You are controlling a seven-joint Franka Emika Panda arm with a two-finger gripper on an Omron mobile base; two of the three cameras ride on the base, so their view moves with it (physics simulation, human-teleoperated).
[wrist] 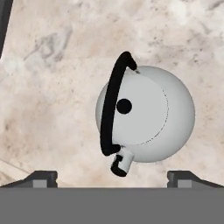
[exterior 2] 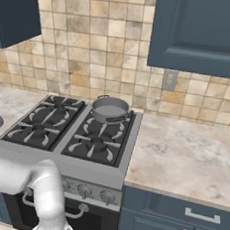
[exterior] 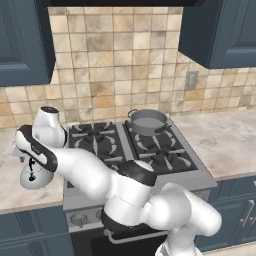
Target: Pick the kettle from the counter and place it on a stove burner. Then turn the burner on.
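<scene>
While the gripper (wrist: 112,176) hangs wide open and empty above the counter (wrist: 43,109), the kettle (wrist: 146,114) stands just at its 12 o'clock, and the handle (wrist: 112,105) runs from 12 to 6 o'clock.

Kettle (exterior: 34,177) on tabletop (exterior: 10,192), left of stove (exterior: 132,150), just beside its left edge. Pincer (wrist: 112,177) directly above kettle, apart from it, jaws spread wide either side. Pot (exterior: 148,121) on rear-right burner. Front-left stove burner (exterior: 92,145) bare, between kettle and front-right burner. More tabletop right of stove. Wall outlet (exterior: 191,80) behind that stretch, on backsplash.
</scene>
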